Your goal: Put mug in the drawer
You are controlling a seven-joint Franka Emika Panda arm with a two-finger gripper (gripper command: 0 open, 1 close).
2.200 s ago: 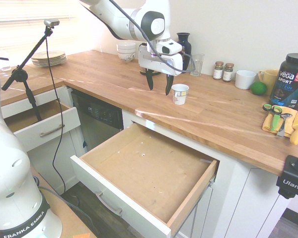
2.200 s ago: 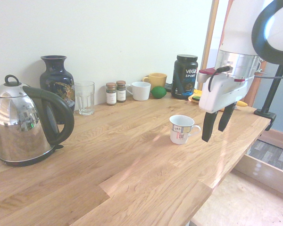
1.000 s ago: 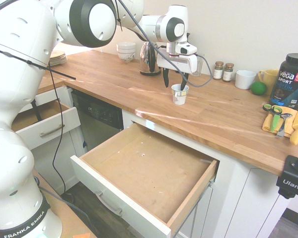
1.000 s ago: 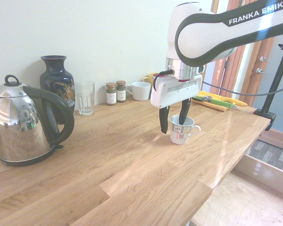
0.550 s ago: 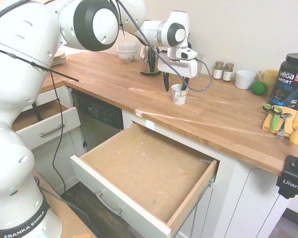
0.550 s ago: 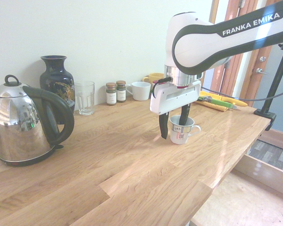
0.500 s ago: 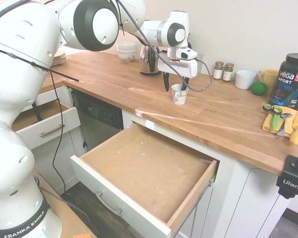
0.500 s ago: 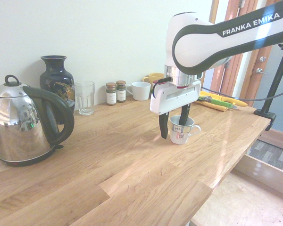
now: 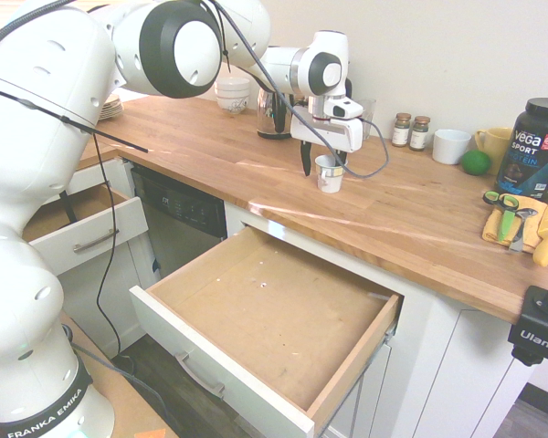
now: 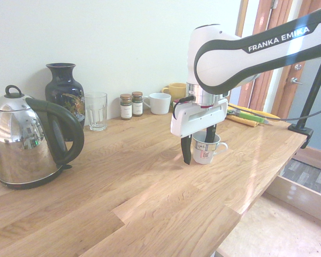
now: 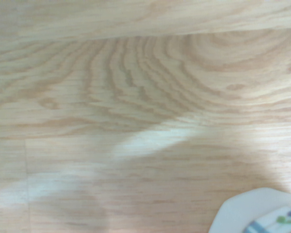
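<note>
The mug (image 10: 205, 153) is small, white and tapered, with faint coloured print and its handle turned toward the counter's edge. It stands upright on the wooden counter (image 10: 150, 182), behind the open drawer (image 9: 274, 315), which is wide, shallow and brown inside. My gripper (image 10: 198, 143) is open and low over the mug, one finger inside it and the other outside its wall on the kettle side. In the first exterior view the gripper (image 9: 319, 162) stands at the mug (image 9: 330, 177) the same way. A corner of the mug (image 11: 262, 213) shows in the wrist view.
A kettle (image 10: 27, 142), vase (image 10: 64, 91), glass (image 10: 96, 111), spice jars (image 10: 131, 105), a wider white mug (image 10: 159, 103) and a yellow mug (image 10: 175, 90) line the wall. A protein tub (image 9: 534, 146) and scissors (image 9: 504, 208) lie far along the counter. A smaller drawer (image 9: 78, 233) stands open.
The gripper has sunk lower around the mug's wall and shifted sideways over the mug; its jaws stay open. The mug has not moved.
</note>
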